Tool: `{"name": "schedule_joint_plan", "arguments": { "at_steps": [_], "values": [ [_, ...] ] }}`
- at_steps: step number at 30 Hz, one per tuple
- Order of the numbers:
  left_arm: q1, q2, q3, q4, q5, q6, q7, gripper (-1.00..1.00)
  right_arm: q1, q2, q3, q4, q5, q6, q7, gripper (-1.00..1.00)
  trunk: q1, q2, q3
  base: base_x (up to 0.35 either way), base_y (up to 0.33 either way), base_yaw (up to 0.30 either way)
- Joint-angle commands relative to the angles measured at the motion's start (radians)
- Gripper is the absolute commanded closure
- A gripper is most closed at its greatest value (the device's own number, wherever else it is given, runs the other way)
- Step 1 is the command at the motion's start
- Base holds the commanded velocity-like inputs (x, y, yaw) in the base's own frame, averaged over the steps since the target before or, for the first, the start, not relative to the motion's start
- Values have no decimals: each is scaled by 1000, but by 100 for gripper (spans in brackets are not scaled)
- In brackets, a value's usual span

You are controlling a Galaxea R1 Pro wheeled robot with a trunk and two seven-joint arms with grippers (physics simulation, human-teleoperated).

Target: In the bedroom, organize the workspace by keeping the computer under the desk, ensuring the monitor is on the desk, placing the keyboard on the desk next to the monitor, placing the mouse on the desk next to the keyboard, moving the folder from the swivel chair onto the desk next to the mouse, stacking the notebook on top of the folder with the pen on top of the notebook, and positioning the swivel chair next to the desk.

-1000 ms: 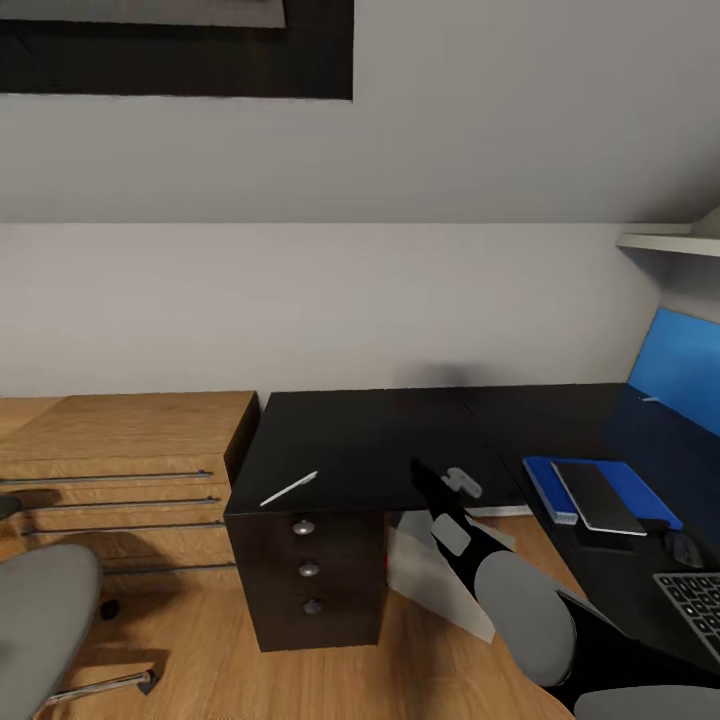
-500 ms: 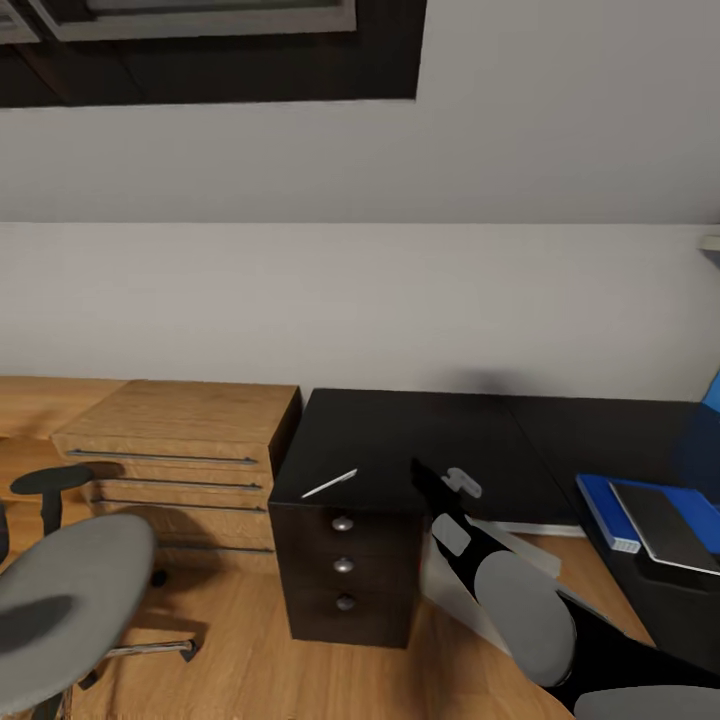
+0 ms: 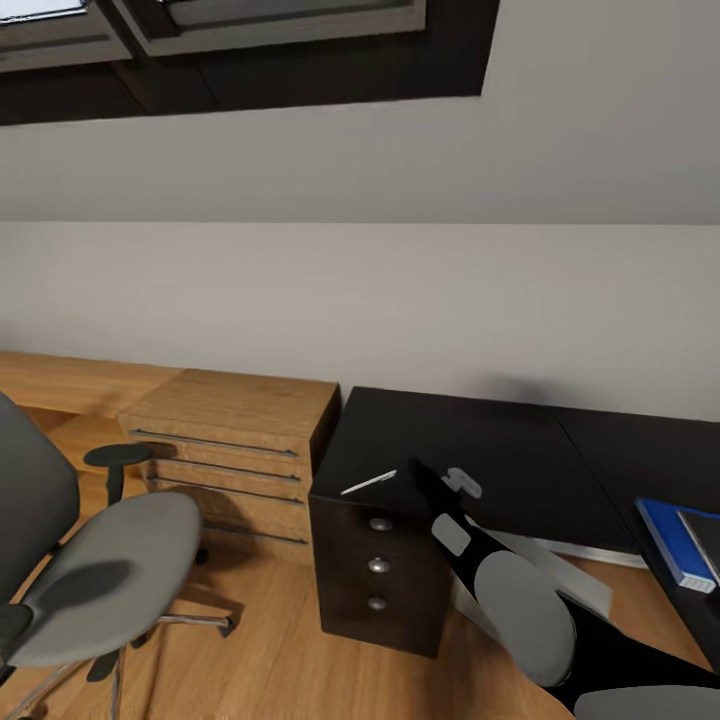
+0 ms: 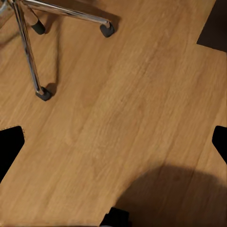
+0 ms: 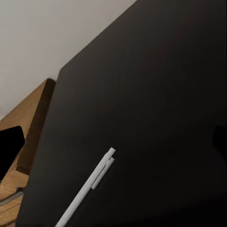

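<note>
The black glossy tabletop (image 3: 470,450) is seen at the centre and right of the head view, with its three-drawer unit (image 3: 385,575) and round silver knobs below its left end. The slim white pen (image 3: 368,483) is laid flat and slanted near the tabletop's front left corner. The blue folder (image 3: 672,540) is cut by the right edge of the frame, lying on the tabletop. The grey swivel chair (image 3: 95,575), with black armrest and chrome base, is placed on the wood floor at the lower left.
</note>
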Motion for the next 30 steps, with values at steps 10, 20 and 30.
{"name": "schedule_joint_plan", "arguments": {
  "at_steps": [10, 20, 30],
  "values": [
    [-2, -1, -3, -1, 4, -2, 0, -100, -1, 0, -2, 1, -10, -3, 8, -100, 0, -1, -1, 0, 0, 277],
    [-2, 0, -3, -1, 4, -2, 0, -100, -1, 0, -1, 0, -10, 1, 8, -100, 0, -1, -1, 0, 0, 126],
    [-2, -2, -3, -1, 4, -2, 0, -100, -1, 0, -1, -1, -10, 5, 11, -100, 0, -1, -1, 0, 0, 8]
  ]
}}
